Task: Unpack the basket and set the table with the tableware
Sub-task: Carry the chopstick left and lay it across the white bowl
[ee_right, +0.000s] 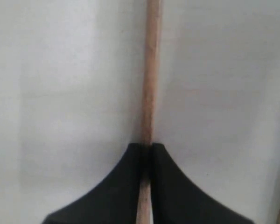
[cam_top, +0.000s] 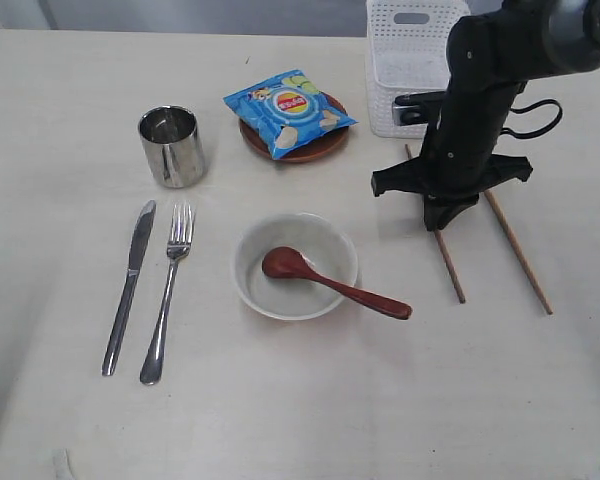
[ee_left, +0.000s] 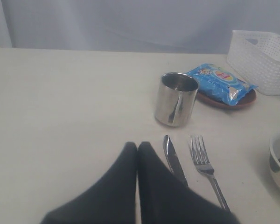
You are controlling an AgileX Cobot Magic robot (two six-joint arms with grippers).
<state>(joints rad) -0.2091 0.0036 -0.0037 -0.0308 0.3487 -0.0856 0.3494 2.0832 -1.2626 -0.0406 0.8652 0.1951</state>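
Exterior view: even, diffuse light is washing the table [cam_top: 280,420]; shadows are falling soft and short, hugging the cup [cam_top: 175,155] and bowl [cam_top: 315,250]. Lower-left corner is reading slightly darker. Cup steel is giving off small, mild glints. Left wrist view is reading dimmer, greyish, mildly soft. Right wrist view is showing heavy blur: chopstick [ee_right: 151,70] and right pincer [ee_right: 146,146] are sitting out of focus, table there is bleaching near-white.

Blue chip bag [cam_top: 289,112] w/ red-yellow logo, lying flat, unopened.
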